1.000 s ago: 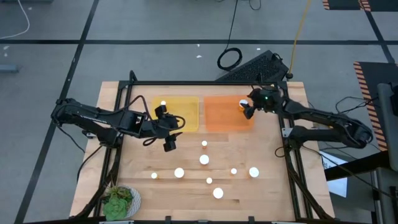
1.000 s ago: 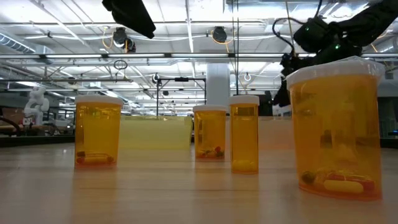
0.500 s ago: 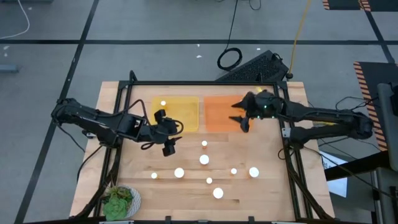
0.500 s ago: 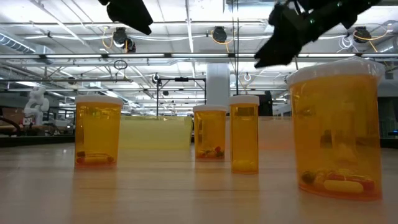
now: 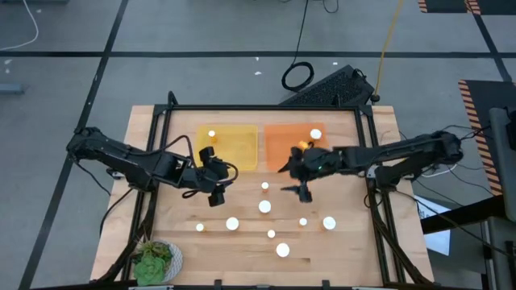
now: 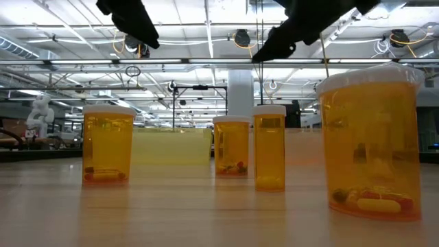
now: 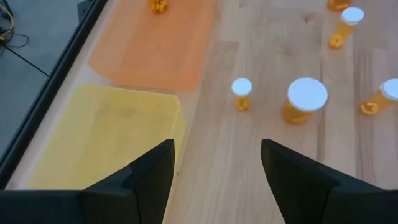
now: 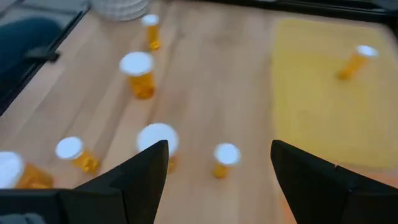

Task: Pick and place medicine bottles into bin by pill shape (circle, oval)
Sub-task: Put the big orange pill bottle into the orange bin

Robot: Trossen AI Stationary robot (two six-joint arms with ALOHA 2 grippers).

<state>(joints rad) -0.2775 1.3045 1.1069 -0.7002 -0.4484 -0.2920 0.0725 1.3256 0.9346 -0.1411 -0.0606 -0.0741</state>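
Observation:
Several amber medicine bottles with white caps stand on the wooden table, among them one (image 5: 264, 206) in the middle and a wide-capped one (image 7: 306, 99). One bottle (image 5: 211, 134) stands in the yellow bin (image 5: 234, 153). Another (image 5: 315, 134) stands in the orange bin (image 5: 278, 141). My left gripper (image 5: 214, 177) hovers open beside the yellow bin's near edge, high above the table. My right gripper (image 5: 295, 179) hovers open at the orange bin's near edge, above the middle bottles (image 8: 157, 142). Neither holds anything.
A green leafy object in a white dish (image 5: 155, 259) sits at the near left corner. A black frame (image 5: 258, 108) rims the table. A black panel lies beyond the far edge. Bare wood (image 5: 339, 181) lies right of the bottles.
My right gripper has let go of a bottle, which now stands in the orange bin. It has swung away toward the table's left and near edge, over the middle bottles. My left gripper has drifted slightly toward the near edge.

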